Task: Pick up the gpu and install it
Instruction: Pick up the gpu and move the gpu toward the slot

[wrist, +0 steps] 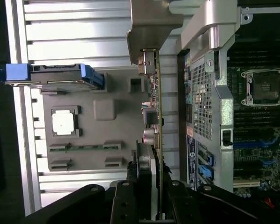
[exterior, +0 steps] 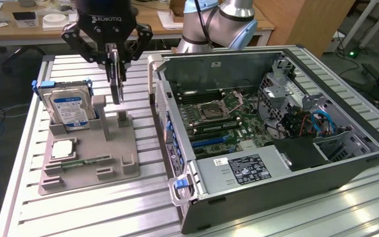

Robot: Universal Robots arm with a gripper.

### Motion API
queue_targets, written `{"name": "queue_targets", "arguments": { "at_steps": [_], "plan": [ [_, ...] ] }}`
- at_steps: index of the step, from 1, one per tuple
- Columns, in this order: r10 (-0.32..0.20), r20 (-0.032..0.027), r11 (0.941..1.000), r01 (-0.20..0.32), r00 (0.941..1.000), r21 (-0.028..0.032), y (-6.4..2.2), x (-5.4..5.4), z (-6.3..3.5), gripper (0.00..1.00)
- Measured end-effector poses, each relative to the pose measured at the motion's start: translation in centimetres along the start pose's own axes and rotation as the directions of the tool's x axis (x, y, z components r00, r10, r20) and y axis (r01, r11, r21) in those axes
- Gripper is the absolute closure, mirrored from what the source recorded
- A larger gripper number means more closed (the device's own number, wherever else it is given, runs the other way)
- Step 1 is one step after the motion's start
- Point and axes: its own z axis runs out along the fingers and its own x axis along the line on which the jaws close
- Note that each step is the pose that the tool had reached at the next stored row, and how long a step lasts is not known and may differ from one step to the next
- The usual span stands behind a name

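Observation:
The gpu (exterior: 116,86) hangs edge-on and upright, a thin dark card with a silvery metal bracket, just above the slotted posts of the grey holder (exterior: 104,148). My gripper (exterior: 115,61) is shut on its top edge. In the wrist view the gpu (wrist: 155,93) runs straight out from between the gripper (wrist: 149,168) fingers, with its metal bracket at the far end, between the holder (wrist: 112,93) and the case wall. The open computer case (exterior: 275,123) lies at the exterior view's right, its motherboard slots (exterior: 209,140) exposed.
A silver hard drive (exterior: 71,108) with a blue-white label stands in the holder, beside a square processor chip (exterior: 63,148) and a narrow green memory stick (exterior: 87,161). The case's raised side wall (wrist: 210,93) is close beside the card. A slatted metal table (exterior: 110,207) carries everything.

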Motion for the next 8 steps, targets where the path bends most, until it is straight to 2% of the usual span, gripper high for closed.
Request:
{"name": "queue_targets", "arguments": {
  "at_steps": [3, 8],
  "plan": [
    [0.0, 0.0007, 1.0, 0.0, 1.0, 0.0095, 0.01, -0.21, 0.01, 0.72],
    [0.0, 0.0008, 0.9999, 0.0, 1.0, 0.0102, 0.04, -0.79, 0.01, 0.72]
  ]
}}
